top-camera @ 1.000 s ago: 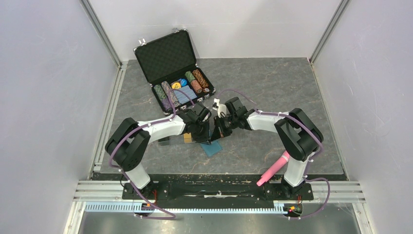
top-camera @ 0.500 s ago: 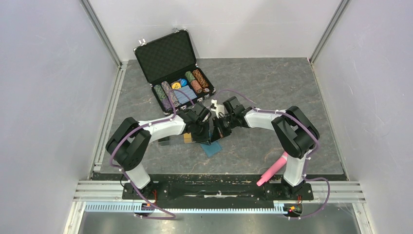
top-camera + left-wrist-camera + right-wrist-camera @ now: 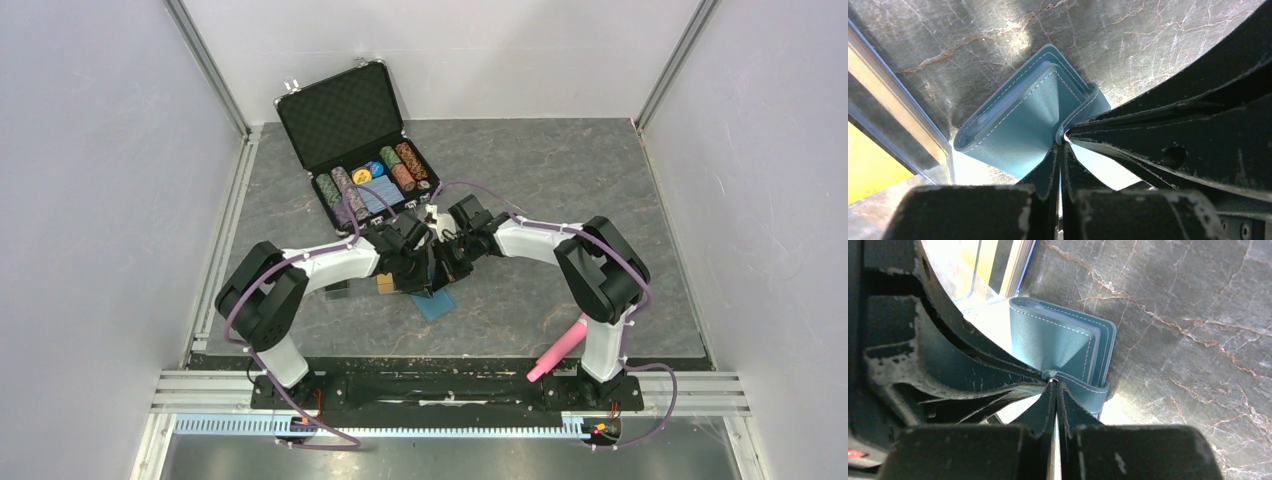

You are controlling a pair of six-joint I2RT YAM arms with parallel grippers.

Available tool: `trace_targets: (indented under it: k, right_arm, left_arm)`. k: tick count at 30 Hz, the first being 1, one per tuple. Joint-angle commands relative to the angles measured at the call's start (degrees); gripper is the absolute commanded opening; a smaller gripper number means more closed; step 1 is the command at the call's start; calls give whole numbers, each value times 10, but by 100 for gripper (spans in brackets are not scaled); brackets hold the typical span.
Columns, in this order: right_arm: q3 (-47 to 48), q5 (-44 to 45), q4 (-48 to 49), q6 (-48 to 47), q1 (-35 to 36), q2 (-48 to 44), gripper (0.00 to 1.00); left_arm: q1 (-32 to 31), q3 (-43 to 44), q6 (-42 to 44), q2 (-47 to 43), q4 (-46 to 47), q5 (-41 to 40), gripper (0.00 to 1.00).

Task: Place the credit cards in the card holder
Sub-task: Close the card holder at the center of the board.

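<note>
Right arm [image 3: 540, 240] swung leftward.
Its elbow and wrist sit further left than before; right gripper [image 3: 445, 268] edged closer to left arm [image 3: 340, 262].

Robot lab test cell, walled on three sides.
Plain white panels in silver aluminium rails [image 3: 215, 75] box in a grey marble-patterned surface [image 3: 560, 170]. A white-and-black left arm [image 3: 335, 263] and right arm [image 3: 545, 245], trailing purple cables, are bolted to a black base plate [image 3: 440, 390] at six o'clock. An open black foam-lined chip case [image 3: 350, 130] sits at eleven.

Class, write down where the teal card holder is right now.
Top view: the card holder sits centrally on the table, pinched by the left gripper and right gripper, beside a clear box.
</note>
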Motion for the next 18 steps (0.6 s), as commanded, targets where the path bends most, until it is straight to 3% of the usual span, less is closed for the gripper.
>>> trace_targets:
  k: [1,7,18]
  right_arm:
    - [-36,35,37,-2,10,-14,2]
    - [-55,-4,98,45,-20,-68,7]
    - [-67,-20,119,52,-21,-69,9]
  left_arm:
    - [-5,-13,2,-26,21,-21,2]
    - [-4,12,5,-59,4,-30,2]
    - [-4,15,7,-39,-17,-28,2]
